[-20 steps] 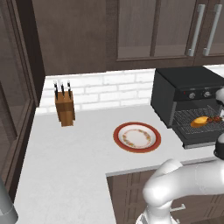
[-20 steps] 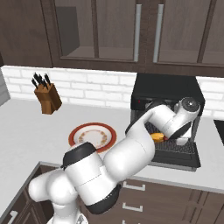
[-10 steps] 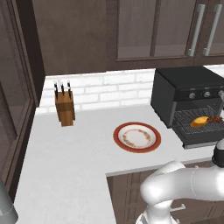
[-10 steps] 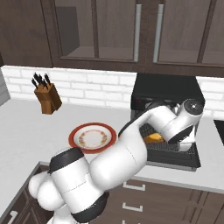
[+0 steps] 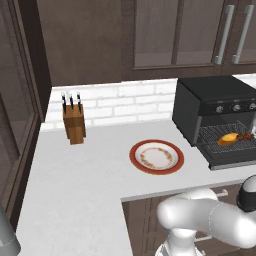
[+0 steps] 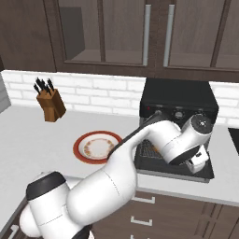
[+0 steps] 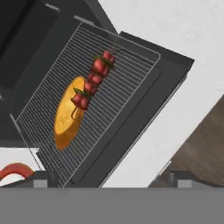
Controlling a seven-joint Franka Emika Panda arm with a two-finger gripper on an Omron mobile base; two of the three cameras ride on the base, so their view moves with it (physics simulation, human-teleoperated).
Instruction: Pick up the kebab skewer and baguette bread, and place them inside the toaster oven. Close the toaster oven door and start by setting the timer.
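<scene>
The black toaster oven (image 5: 210, 107) stands at the right of the counter. Its door (image 5: 235, 156) lies folded down flat, and the wire rack (image 7: 109, 65) is slid out over it. The golden baguette bread (image 7: 65, 118) lies on the rack, and the kebab skewer (image 7: 94, 81) rests partly across its upper end. Both also show on the rack in the left base view, baguette bread (image 5: 228, 138) and kebab skewer (image 5: 245, 136). My gripper (image 7: 111, 180) hovers open above the door's front edge, with nothing between its fingers. In the right base view the gripper (image 6: 201, 164) hangs over the door (image 6: 163, 172).
A red-rimmed plate (image 5: 156, 156) with no food on it lies on the white counter left of the oven. A wooden knife block (image 5: 74, 122) stands by the brick back wall. Dark cabinets (image 6: 140, 32) hang above. My arm (image 6: 154, 140) blocks the oven's front in the right base view.
My hand has drawn back from the rack and sunk toward the counter's front edge. The baguette and skewer have stayed on the rack.
</scene>
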